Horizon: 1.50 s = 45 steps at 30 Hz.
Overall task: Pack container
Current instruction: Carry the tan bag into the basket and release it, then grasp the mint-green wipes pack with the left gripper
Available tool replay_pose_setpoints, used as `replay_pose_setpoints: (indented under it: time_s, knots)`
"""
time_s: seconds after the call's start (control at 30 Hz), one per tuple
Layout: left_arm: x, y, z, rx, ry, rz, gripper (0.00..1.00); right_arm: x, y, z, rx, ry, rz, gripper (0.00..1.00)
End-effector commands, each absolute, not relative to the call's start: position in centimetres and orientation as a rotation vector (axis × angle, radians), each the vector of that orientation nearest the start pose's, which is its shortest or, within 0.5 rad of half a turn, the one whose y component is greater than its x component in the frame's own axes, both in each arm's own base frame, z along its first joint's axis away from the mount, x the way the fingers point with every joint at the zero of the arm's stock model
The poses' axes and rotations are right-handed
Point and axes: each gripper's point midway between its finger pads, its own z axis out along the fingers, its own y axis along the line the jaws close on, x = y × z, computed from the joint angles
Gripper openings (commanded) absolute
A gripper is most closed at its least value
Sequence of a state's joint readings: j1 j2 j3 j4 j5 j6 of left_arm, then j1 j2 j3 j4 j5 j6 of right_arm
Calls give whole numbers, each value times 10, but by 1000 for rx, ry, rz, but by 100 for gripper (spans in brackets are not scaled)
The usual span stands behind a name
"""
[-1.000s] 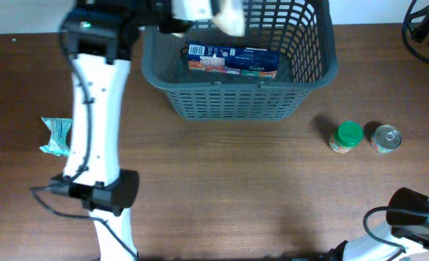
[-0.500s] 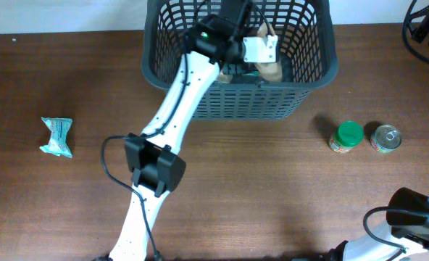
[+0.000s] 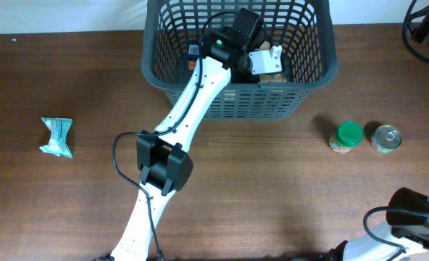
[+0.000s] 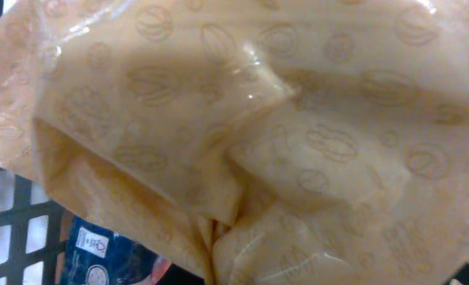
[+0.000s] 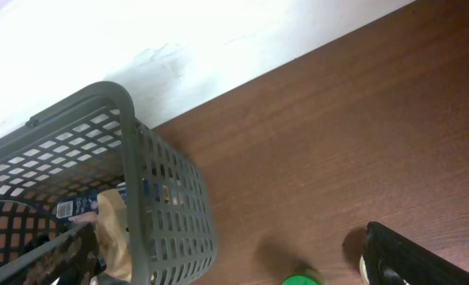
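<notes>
- left gripper [image 3: 264, 61] is down inside the container [image 3: 312, 69], arm reaching over the near wall
- jaws pinched nearly closed on a tan bag [image 3: 276, 69]; the fingers are hidden behind the bag in the left wrist view
- the tan bag [image 4: 282, 142] fills almost all of the left wrist view: glossy crinkled film with a faint bean/nut print
- a blue printed package [image 4: 100, 249] shows under the bag at lower left, lying on the basket floor; overhead catches its end [image 3: 193, 51] beside the arm
- container is a dark grey lattice shopping basket, at the far edge of the wooden table [image 3: 272, 188], centre-right, upright
- right wrist view shows the basket's corner [image 5: 163, 206] from outside, with the tan bag and blue package visible through the slots
- right gripper [image 5: 409, 257] is parked high over the far-right of the table, well apart from the basket; jaws wide, nothing between them, only one dark finger in frame
- outside the basket: green-lidded jar [image 3: 346, 136] and a tin can [image 3: 386, 138] just beside each other, right of the basket
- teal wrapped packet [image 3: 56, 136] lies far left, well apart from the rest
</notes>
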<state>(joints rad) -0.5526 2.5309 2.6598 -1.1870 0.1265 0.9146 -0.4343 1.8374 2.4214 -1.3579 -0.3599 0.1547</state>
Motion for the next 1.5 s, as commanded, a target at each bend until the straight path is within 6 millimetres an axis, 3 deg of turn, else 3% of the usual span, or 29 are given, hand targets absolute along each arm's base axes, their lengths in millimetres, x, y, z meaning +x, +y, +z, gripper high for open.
replay_pose_setpoints:
  time_s: [0.0,0.03,0.07,0.17,0.3,0.33,0.37,0.4,0.43,0.47,0.57,0.63,0.7,0.8,0.87,0.97,1.07,1.1,1.13,1.17,1.27,1.33,1.47]
  knots:
    - [488,-338,151,1758,1901,-98,43,414,-129,390,504,2240,268,99]
    - [488,-339,151,1758,1898,-99,79,414,-129,390,505,2240,268,99]
    - [487,-340,155,1756,1891,-98,99,414,-129,390,505,2240,268,99]
    - [490,-336,175,1673,1920,-66,99,414,-129,390,505,2240,268,99]
    - [512,-297,236,1344,2027,65,99,414,-129,390,505,2240,268,99]
    - [515,-275,268,1224,2041,73,99,414,-129,390,505,2240,268,99]
    - [516,-264,282,1170,2044,70,99,414,-129,390,505,2240,268,99]
    - [516,-237,313,1045,2054,64,99,414,-129,390,505,2240,268,99]
    - [515,-222,327,982,2064,62,99,414,-129,390,505,2240,268,99]
    - [511,-194,348,874,2085,58,99,414,-129,390,505,2240,268,99]
    - [500,-141,376,678,2135,52,99,414,-129,390,505,2240,268,99]
    - [491,-95,383,480,2212,41,99,414,-129,390,505,2240,268,99]
    - [482,-57,370,380,2310,61,98,414,-129,390,505,2240,268,99]
    - [464,-3,333,273,2506,100,98,414,-129,390,505,2240,268,99]
    - [455,23,313,208,2600,111,98,414,-129,390,505,2240,268,99]
    - [448,72,275,50,2732,120,89,414,-129,390,505,2240,268,99]
    - [447,110,240,-66,2800,127,89,414,-129,390,505,2240,268,99]
    - [445,133,218,-127,2832,145,89,414,-129,390,505,2240,268,99]
    - [443,142,210,-154,2845,154,89,414,-129,390,505,2240,268,99]
    - [435,166,181,-236,2882,142,89,414,-129,390,505,2240,268,99]
    - [412,188,133,-363,2952,18,82,414,-129,390,505,2240,268,99]
    - [396,199,110,-423,2991,6,80,414,-129,390,505,2240,268,99]
    - [384,225,79,-478,2992,72,80,414,-129,390,505,2240,268,99]
